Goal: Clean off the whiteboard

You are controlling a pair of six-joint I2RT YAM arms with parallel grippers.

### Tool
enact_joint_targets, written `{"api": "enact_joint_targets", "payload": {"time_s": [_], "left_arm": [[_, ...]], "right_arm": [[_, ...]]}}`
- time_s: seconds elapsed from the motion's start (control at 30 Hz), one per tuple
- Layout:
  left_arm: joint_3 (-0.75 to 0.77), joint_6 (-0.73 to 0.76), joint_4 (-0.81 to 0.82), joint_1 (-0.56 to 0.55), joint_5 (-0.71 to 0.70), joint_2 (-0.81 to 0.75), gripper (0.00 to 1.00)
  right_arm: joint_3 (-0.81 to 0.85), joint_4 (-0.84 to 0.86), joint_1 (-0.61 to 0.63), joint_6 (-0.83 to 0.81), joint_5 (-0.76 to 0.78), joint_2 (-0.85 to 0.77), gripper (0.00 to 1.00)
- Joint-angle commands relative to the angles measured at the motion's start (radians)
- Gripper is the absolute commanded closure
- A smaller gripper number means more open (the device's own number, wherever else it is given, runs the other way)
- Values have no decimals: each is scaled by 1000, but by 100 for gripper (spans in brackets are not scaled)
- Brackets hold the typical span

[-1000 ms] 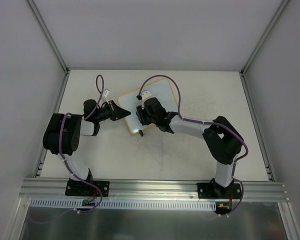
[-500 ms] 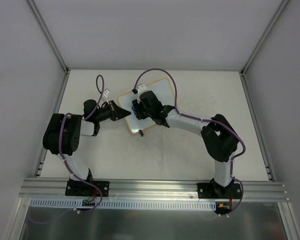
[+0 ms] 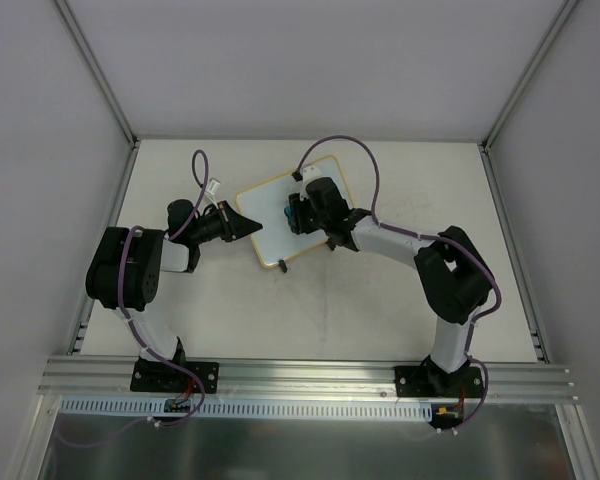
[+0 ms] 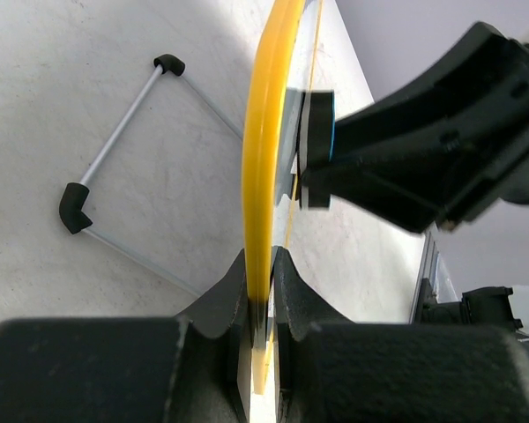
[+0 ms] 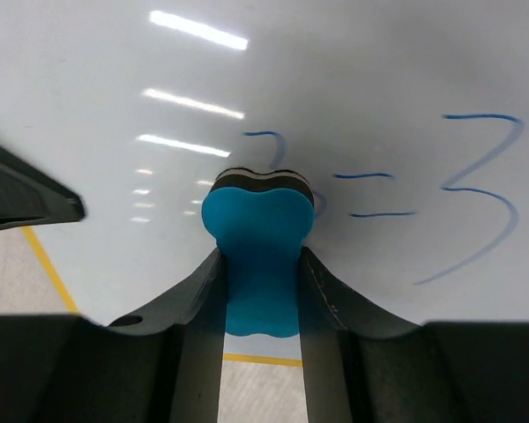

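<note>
The whiteboard (image 3: 270, 222) lies tilted at mid-table, white with a yellow frame. My left gripper (image 3: 252, 226) is shut on its left edge; in the left wrist view the yellow frame (image 4: 269, 150) runs edge-on between my jaws. My right gripper (image 3: 294, 213) is shut on a blue eraser (image 3: 289, 213) and presses it on the board's face. In the right wrist view the eraser (image 5: 258, 242) sits against the white surface beside blue writing, "= 3" (image 5: 441, 207), to its right, and a partial blue stroke (image 5: 269, 141) above it.
The board's wire stand with black feet (image 4: 73, 204) rests on the table under the board. A black clip foot (image 3: 281, 266) sticks out at the board's near edge. Grey walls enclose the table, and a metal rail (image 3: 300, 375) runs along the front.
My right gripper with the eraser has slid right and slightly back across the board. The left gripper and board have stayed in place.
</note>
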Motion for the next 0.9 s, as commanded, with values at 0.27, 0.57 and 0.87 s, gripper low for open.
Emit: {"api": "enact_joint_targets", "payload": {"time_s": [0.27,0.57,0.87], "left_arm": [[-15,61,-55,15,-192,2,100],[-14,61,-55,15,-187,2,100],[-12,61,-58,15,-189,3,100]], "right_arm": [[-106,-28,-195,33,55,-9,100],[-146,-28,-259,67,96,-22,100],[-160,-6,-264,76,53,-34,100]]}}
